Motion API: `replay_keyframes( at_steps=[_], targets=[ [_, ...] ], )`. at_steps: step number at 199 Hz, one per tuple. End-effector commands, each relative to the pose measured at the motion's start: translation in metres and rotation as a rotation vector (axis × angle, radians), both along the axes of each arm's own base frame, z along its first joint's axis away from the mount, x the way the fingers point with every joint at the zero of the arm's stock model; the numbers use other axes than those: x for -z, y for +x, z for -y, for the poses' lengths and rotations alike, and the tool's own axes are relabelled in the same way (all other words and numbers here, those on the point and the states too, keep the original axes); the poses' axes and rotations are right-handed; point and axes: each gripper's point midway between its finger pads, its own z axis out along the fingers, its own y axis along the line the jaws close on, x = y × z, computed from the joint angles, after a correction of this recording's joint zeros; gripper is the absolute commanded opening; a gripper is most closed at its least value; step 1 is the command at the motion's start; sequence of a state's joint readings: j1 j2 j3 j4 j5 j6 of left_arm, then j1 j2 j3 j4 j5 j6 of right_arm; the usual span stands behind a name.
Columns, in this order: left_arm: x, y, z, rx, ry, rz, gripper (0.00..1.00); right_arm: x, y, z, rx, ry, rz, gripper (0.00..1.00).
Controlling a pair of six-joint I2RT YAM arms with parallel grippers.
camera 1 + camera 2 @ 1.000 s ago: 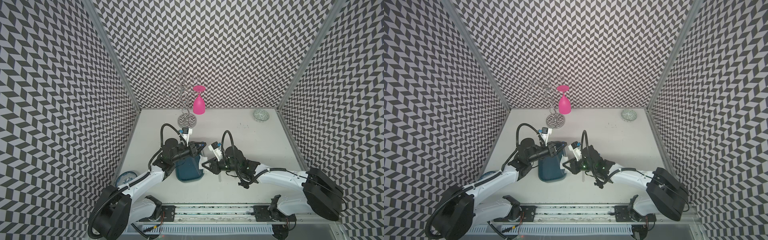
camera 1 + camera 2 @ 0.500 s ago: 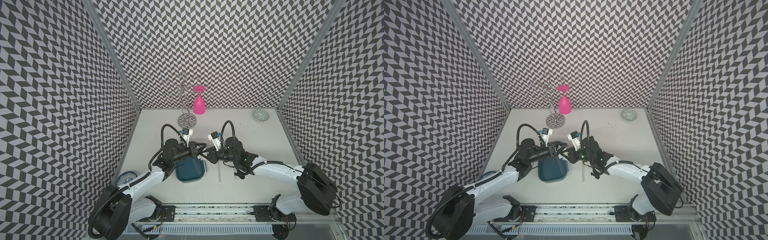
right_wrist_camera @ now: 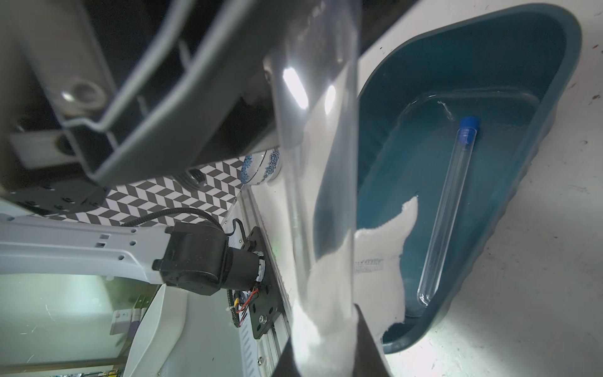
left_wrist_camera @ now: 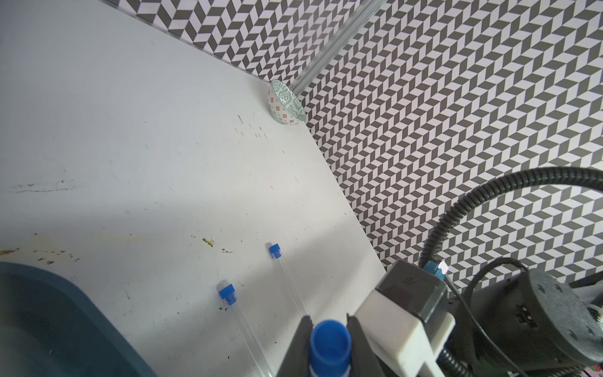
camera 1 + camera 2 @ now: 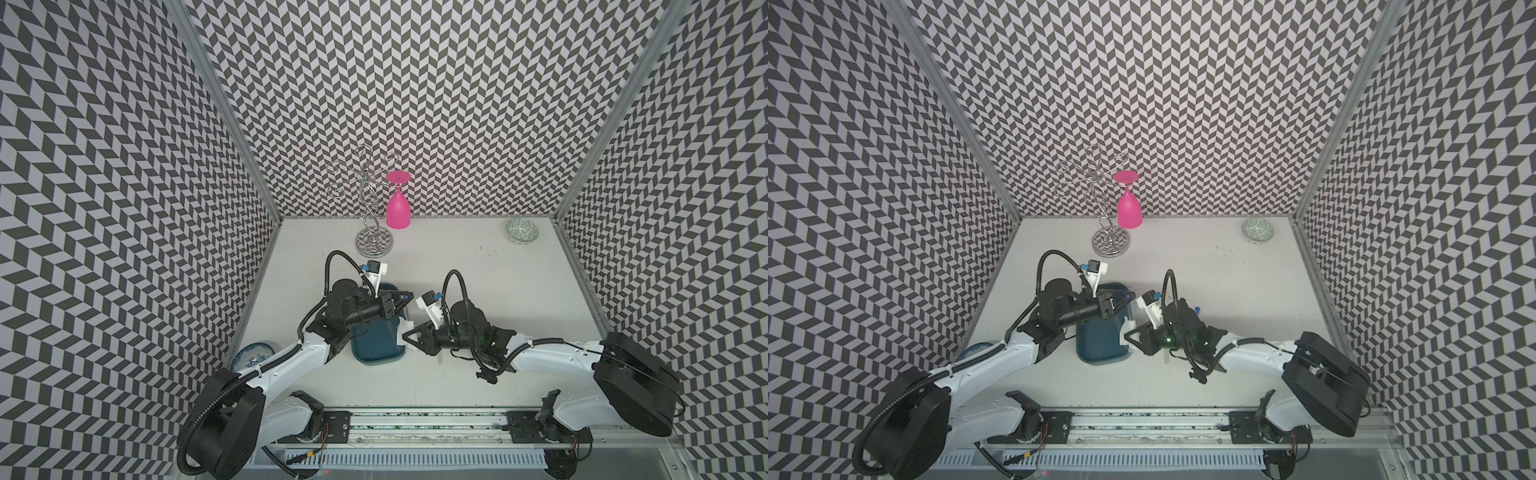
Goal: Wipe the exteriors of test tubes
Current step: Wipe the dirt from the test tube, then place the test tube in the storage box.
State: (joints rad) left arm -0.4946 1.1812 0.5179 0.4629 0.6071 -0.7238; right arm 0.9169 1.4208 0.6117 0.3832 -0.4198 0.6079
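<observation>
My left gripper (image 4: 328,321) is shut on the blue cap of a clear test tube (image 3: 316,130) above the teal tray (image 5: 376,355). The tube runs down into a white tissue (image 3: 381,254). My right gripper (image 3: 323,333) is shut on that tissue, folded round the tube's lower end. In both top views the left gripper (image 5: 405,300) (image 5: 1128,297) sits just above the right gripper (image 5: 407,336) (image 5: 1126,334) at the tray's right rim. Another capped tube (image 3: 450,209) lies in the tray. Two more tubes (image 4: 235,313) (image 4: 287,277) lie on the table under the right arm.
A chrome wire rack (image 5: 373,241) with a pink glass (image 5: 397,210) hanging upside down stands at the back. A patterned bowl (image 5: 522,231) sits in the back right corner. A blue and white bowl (image 5: 253,357) is by the left wall. Chevron walls enclose three sides.
My right gripper, with the tissue, rose along the tube toward the left gripper, then slid back down to the tube's lower end. The left gripper has hardly moved.
</observation>
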Motion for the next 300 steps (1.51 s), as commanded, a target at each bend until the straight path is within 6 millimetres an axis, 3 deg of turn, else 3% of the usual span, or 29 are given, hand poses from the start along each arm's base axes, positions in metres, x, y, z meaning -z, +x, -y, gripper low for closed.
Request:
replay_keyframes(
  at_steps=[1, 38, 76, 103, 151, 199, 244, 300],
  targets=[
    [-0.013, 0.004, -0.002, -0.013, -0.021, 0.055, 0.19, -0.036, 0.021, -0.012, 0.002, 0.05, 0.093, 0.18],
    [-0.015, 0.003, -0.002, -0.01, -0.028, 0.055, 0.19, -0.075, 0.055, -0.025, 0.005, 0.073, 0.196, 0.18],
    [-0.017, 0.003, -0.002, -0.011, -0.029, 0.058, 0.19, -0.079, 0.059, -0.027, -0.002, 0.089, 0.197, 0.18],
    [-0.018, 0.005, -0.003, -0.019, -0.028, 0.065, 0.19, -0.057, 0.045, -0.02, -0.005, 0.069, 0.143, 0.18],
    [-0.022, 0.015, -0.009, -0.043, -0.019, 0.076, 0.19, -0.008, -0.006, -0.004, -0.019, 0.003, 0.029, 0.18],
    [-0.023, 0.025, -0.017, -0.066, -0.008, 0.08, 0.19, 0.016, -0.037, -0.001, -0.04, -0.021, -0.046, 0.18],
    [-0.013, 0.044, -0.047, -0.155, 0.041, 0.053, 0.19, 0.015, -0.056, 0.007, -0.045, -0.004, -0.078, 0.17],
    [0.03, 0.045, -0.077, -0.212, 0.154, -0.036, 0.19, -0.035, -0.048, 0.03, 0.056, 0.065, -0.004, 0.17]
  ],
)
